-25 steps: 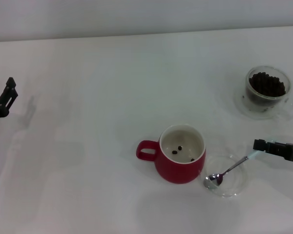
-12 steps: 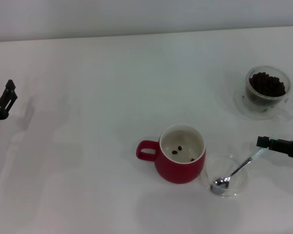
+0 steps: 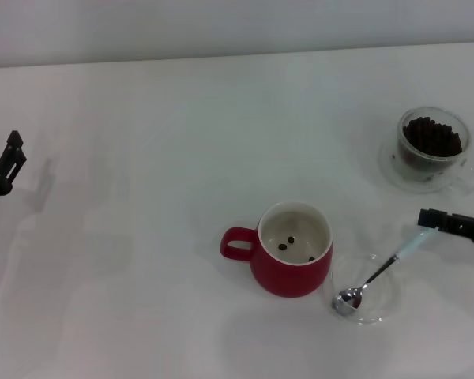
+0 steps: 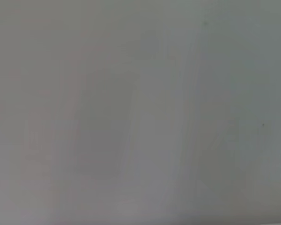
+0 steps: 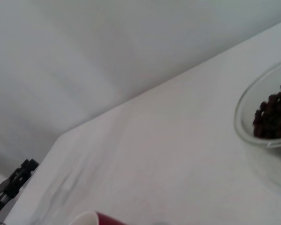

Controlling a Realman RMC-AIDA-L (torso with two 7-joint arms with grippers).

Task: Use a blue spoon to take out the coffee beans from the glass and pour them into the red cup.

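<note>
The red cup (image 3: pixel 278 276) stands at the middle front with a few coffee beans (image 3: pixel 284 245) on its cream bottom; its rim (image 5: pixel 86 218) also shows in the right wrist view. The glass (image 3: pixel 430 146) at the back right holds a heap of coffee beans (image 3: pixel 432 136), and it shows again as the glass (image 5: pixel 246 117) in that wrist view. My right gripper (image 3: pixel 426 218) is opening at the handle end of the blue spoon (image 3: pixel 395 259). The spoon's metal bowl (image 3: pixel 347 300) is low over a clear saucer (image 3: pixel 383 304) just right of the cup. My left gripper (image 3: pixel 6 167) stays parked at the far left.
A second clear saucer (image 3: pixel 395 178) lies under the glass. The white table's far edge (image 3: pixel 237 55) runs along the back below a pale wall. The left gripper (image 5: pixel 11 185) shows far off in the right wrist view. The left wrist view shows only a plain grey surface.
My right gripper has drifted back and to the right away from the spoon. The handle now slants more steeply and the bowl has shifted a little within the saucer. The left arm barely moved.
</note>
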